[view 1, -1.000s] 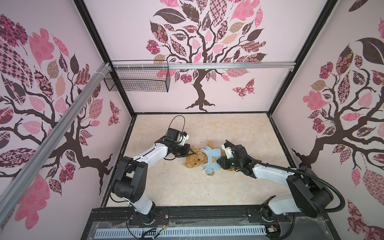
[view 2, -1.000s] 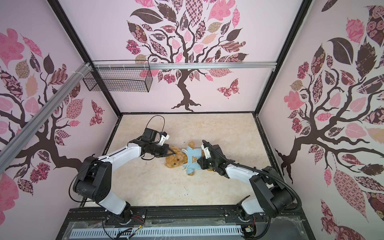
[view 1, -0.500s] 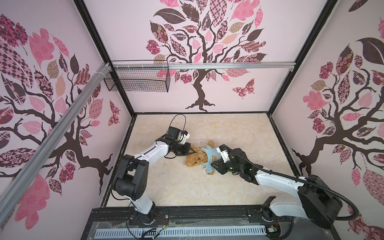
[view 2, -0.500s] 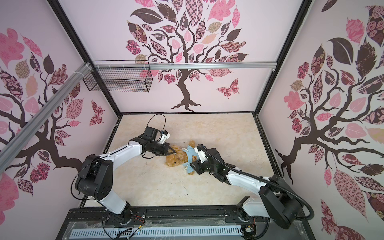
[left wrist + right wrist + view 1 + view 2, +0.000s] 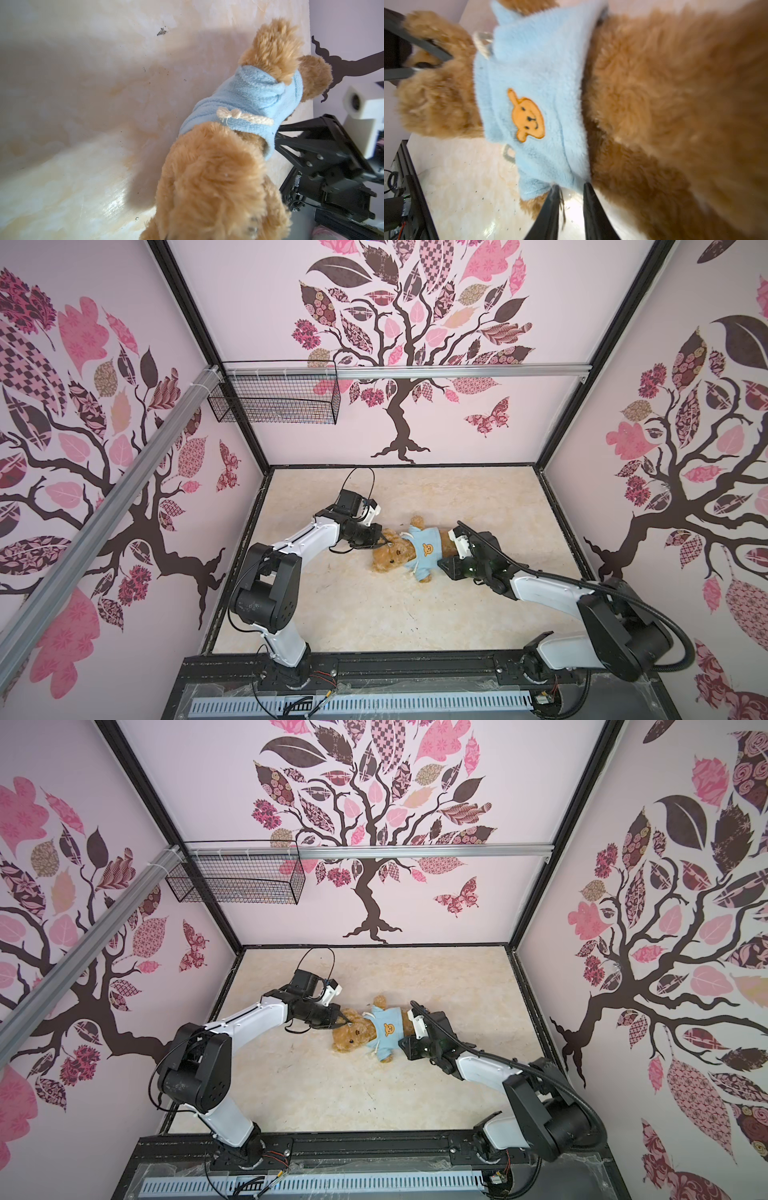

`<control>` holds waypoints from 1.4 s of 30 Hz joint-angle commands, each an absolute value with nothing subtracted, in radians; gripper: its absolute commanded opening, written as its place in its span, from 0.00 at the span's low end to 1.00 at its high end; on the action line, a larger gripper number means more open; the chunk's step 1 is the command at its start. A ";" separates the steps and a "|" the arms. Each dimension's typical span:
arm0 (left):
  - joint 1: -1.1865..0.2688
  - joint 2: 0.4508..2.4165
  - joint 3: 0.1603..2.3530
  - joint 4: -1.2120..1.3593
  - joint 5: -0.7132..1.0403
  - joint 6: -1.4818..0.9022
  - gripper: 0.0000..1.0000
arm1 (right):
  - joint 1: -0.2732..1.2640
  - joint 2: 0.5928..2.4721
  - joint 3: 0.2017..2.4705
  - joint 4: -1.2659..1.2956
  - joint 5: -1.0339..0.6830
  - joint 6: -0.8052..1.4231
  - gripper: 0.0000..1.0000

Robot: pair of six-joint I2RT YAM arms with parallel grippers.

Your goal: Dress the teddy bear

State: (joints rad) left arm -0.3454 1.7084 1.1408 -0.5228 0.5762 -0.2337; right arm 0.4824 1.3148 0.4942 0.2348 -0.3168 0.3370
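Observation:
The teddy bear (image 5: 390, 559) (image 5: 352, 1039) lies on its back mid-table, head to the left. It wears a light-blue shirt (image 5: 424, 545) (image 5: 385, 1027) with an orange bear-face print (image 5: 527, 118). My left gripper (image 5: 382, 541) (image 5: 343, 1021) is shut on the fur at the top of the bear's head; its fingers (image 5: 431, 48) pinch there. The bear's head (image 5: 212, 176) hides those jaws in the left wrist view. My right gripper (image 5: 441, 566) (image 5: 402, 1046) (image 5: 570, 187) sits at the shirt's front-side hem by the bear's waist. It is open by a narrow gap, its tips against the hem.
A black wire basket (image 5: 274, 402) (image 5: 237, 880) hangs on the back rail at the left. Papered walls close in the marble-patterned table (image 5: 374, 614) (image 5: 332, 1094) on three sides. A black frame runs along its front edge.
My right gripper is still at the shirt's lower hem. The left gripper and the bear's head stayed put.

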 commanded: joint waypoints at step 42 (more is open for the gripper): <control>-0.337 1.725 1.107 -0.274 0.673 -0.575 0.36 | 0.353 1.555 0.788 0.167 -0.407 0.326 0.60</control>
State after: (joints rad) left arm -0.3344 1.7309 1.0721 -0.3328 0.5976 -0.5438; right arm 0.3504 1.5917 0.7898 0.1879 -0.4011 0.3214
